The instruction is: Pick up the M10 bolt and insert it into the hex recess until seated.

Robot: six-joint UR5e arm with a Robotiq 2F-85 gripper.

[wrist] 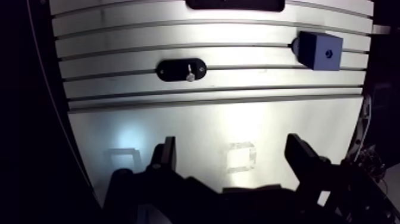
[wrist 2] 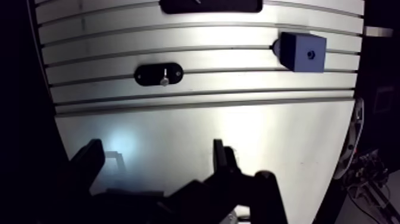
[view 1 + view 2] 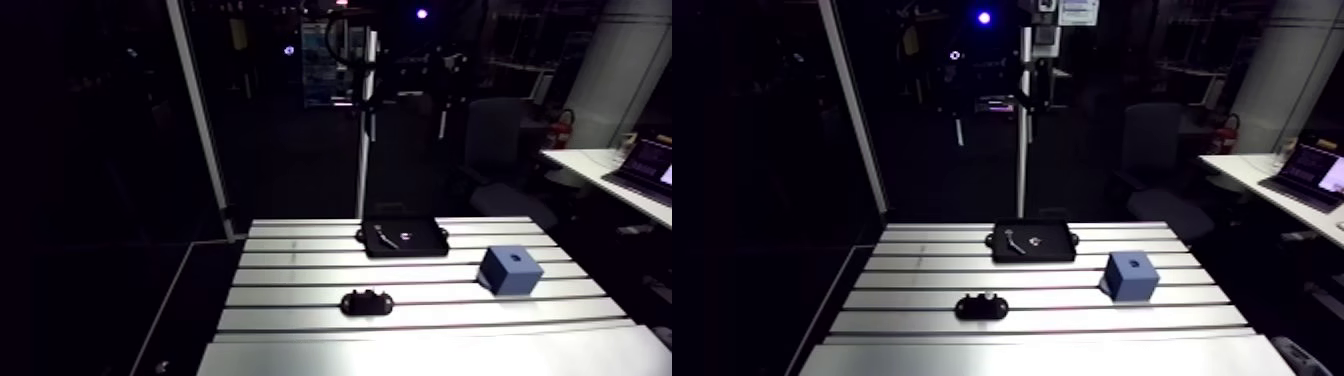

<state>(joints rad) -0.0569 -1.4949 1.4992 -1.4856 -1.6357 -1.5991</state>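
**Arm view.** Slotted table bearing three items.
- Black tray at the far edge, holding a slender silvery piece lying slantwise.
- Black oval holder at mid-table.
- Blue block off to one side, with a dark hole in its top face; whether hexagonal could not be told.
- The gripper showed darkly beyond the far edge in this view.

**Wrist view.**
- Gripper: fingers spread wide, nothing between them, poised over bare table.
- Small silvery bolt on the oval holder, judged the likelier M10 bolt, though the tray piece remained a candidate.
- It lay well ahead of the gripper, roughly in line with the gap between the fingers.
- Its long axis appeared to point away from the gripper; whether standing or lying could not be told.
- The blue block sat further ahead and to one side.
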